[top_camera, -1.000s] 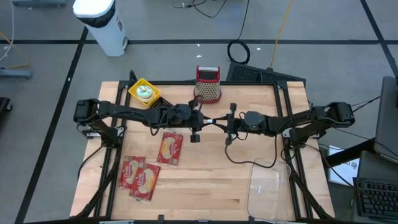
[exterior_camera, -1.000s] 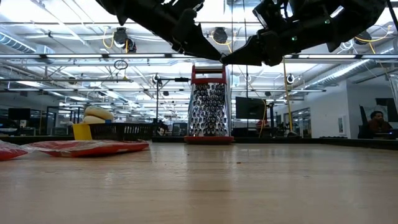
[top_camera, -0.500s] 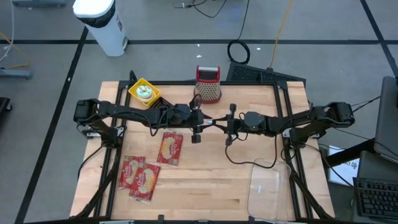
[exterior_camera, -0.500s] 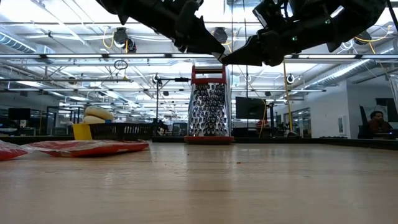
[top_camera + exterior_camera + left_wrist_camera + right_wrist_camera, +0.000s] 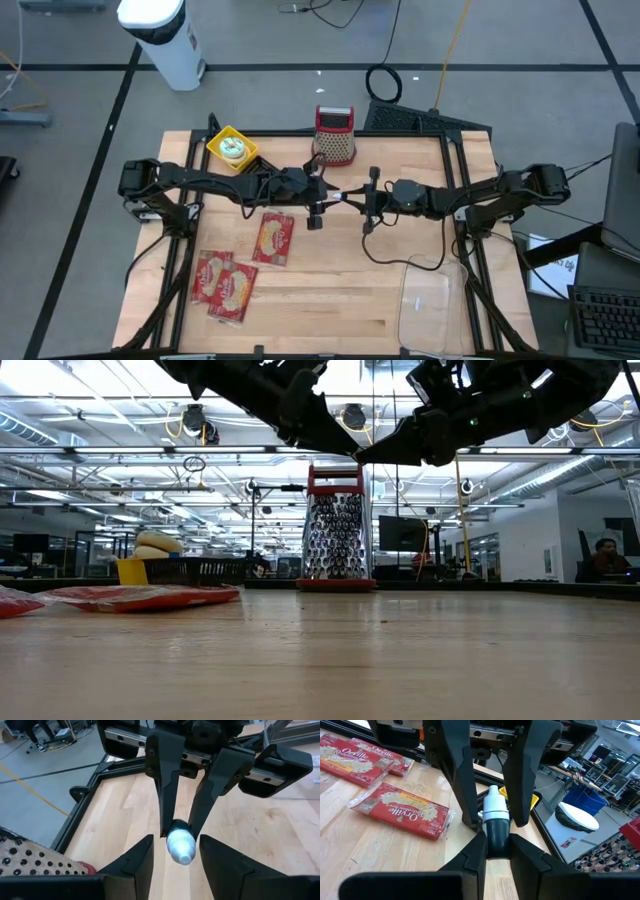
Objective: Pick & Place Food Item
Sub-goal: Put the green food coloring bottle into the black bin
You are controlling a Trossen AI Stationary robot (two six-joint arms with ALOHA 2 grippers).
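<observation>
Bottle (image 5: 496, 822): mid-frame, above the table, between both grippers.
Right gripper (image 5: 496, 851): clamped on its dark end.
Left gripper (image 5: 176, 851): parted, fingers beside its white tip.

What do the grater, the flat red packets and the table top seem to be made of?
The grater looks like shiny metal, since its perforated face glints, with a red, probably plastic handle and base. The red packets seem to be wrapped in clear glossy film, which crinkles and reflects light in the right wrist view. The table top looks like pale wood with visible grain and plank seams.
</observation>
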